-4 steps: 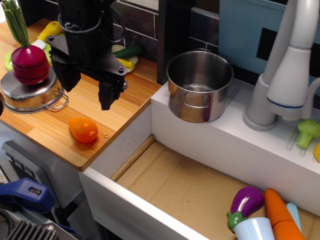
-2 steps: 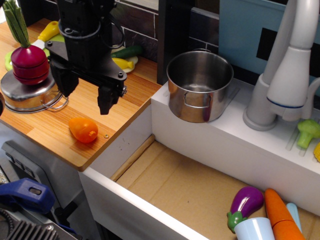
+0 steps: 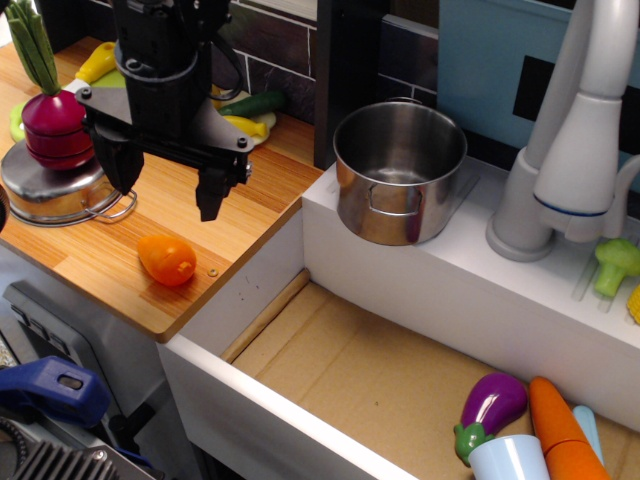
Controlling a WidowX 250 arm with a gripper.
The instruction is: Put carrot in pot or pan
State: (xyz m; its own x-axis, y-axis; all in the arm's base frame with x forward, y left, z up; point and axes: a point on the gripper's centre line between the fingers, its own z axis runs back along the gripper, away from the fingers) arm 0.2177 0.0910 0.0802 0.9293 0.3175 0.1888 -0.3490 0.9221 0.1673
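Orange and stubby, the carrot [image 3: 167, 259] lies on the wooden counter [image 3: 100, 255] just below and between my spread fingers, my gripper [image 3: 165, 187] hanging above it with nothing held, its long axis running left to right, the pot [image 3: 399, 170] well off to its right

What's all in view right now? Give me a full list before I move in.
carrot: 1, orange, stubby, on the wooden counter near its front edge
pot: 1, shiny steel, empty, on the white sink ledge
shallow pan: 1, steel, upside down at counter left
radish: 1, dark red with green leaves, on the pan
eggplant: 1, purple, in the sink basin
long carrot: 1, orange, beside the eggplant
cup: 1, pale blue, basin front
faucet: 1, white, right of the pot
gripper: 1, black, open, above the carrot
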